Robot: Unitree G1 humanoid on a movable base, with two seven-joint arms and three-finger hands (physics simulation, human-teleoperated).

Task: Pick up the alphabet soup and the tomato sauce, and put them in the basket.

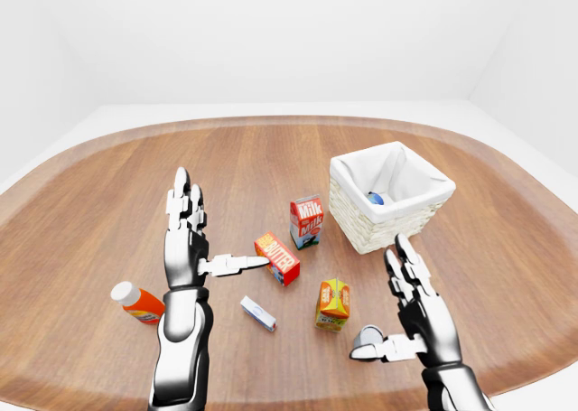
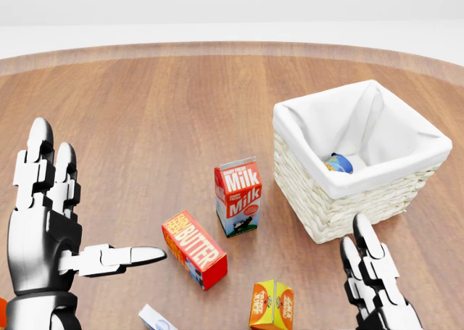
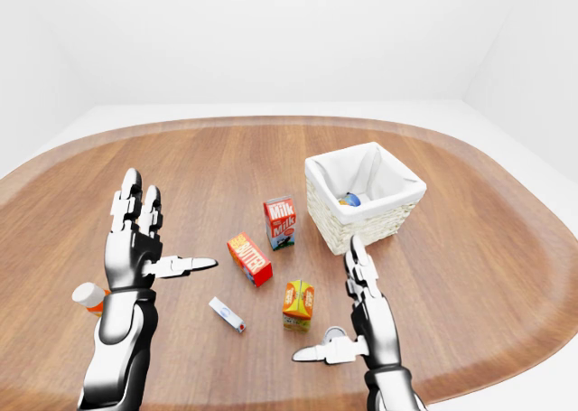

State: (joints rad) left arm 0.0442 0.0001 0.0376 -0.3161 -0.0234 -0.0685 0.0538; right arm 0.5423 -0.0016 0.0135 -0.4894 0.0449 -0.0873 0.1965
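The white-lined wicker basket (image 2: 406, 176) stands at the right of the head view. Inside it lies a blue and yellow can (image 2: 338, 163), probably the alphabet soup. A small silver-topped can (image 1: 366, 340) stands on the table at the bottom of the left-eye view; its label is unreadable. My right hand (image 1: 384, 303) is open just right of this can, thumb stretched out below it; whether they touch I cannot tell. Only its fingertips (image 2: 362, 246) show in the head view. At the left my left hand (image 1: 221, 230) is raised and open, holding nothing.
Between the hands stand a milk carton (image 2: 238, 196), a red butter box (image 2: 193, 249) and an orange juice carton (image 1: 333, 303). A small white box (image 1: 257, 313) and an orange bottle with a white cap (image 1: 137, 303) lie near the left arm. The round wooden table (image 1: 271, 158) extends beyond.
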